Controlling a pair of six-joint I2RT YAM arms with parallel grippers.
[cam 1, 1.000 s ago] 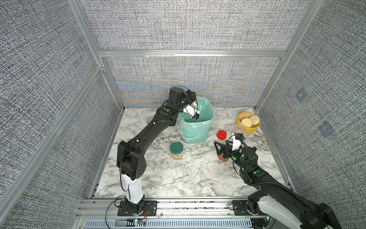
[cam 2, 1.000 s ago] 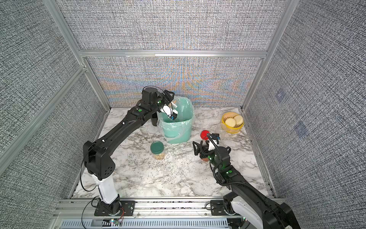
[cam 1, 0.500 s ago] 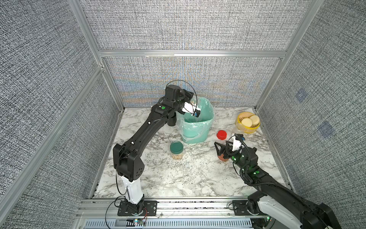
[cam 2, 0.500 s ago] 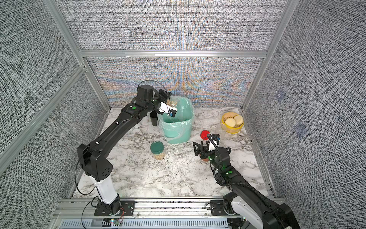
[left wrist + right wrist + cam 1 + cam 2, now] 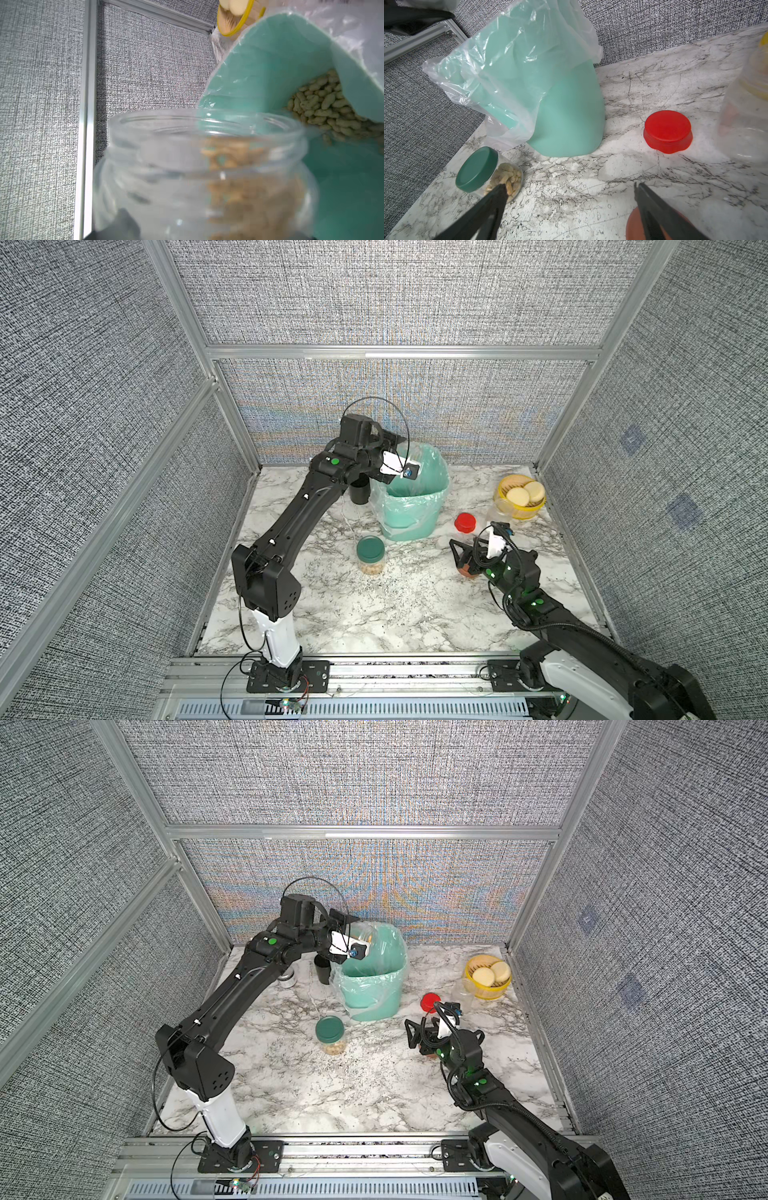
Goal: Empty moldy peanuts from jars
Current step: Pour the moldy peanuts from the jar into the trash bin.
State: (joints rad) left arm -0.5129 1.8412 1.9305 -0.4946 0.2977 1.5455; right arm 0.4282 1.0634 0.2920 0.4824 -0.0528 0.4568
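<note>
My left gripper (image 5: 405,452) is shut on a clear lidless jar (image 5: 187,166), tipped at the rim of the teal bin (image 5: 415,510). Moldy peanuts (image 5: 239,187) remain inside this jar, and more peanuts (image 5: 324,108) lie in the bin. A green-lidded jar (image 5: 370,553) of peanuts stands in front of the bin. The red lid (image 5: 465,521) lies on the table, with an empty clear jar (image 5: 745,124) beside it. My right gripper (image 5: 570,187) hangs open well above the table. A terracotta lid (image 5: 633,226) lies under one of its fingers.
The bin is lined with a clear plastic bag (image 5: 500,68). A black mug (image 5: 359,493) and a silver tin (image 5: 287,979) stand left of it. A yellow bowl (image 5: 536,510) of cream discs sits at the back right. Walls close three sides.
The left arm has drawn its wrist up and slightly left at the bin's rim, turning the held jar. The right arm has not moved.
</note>
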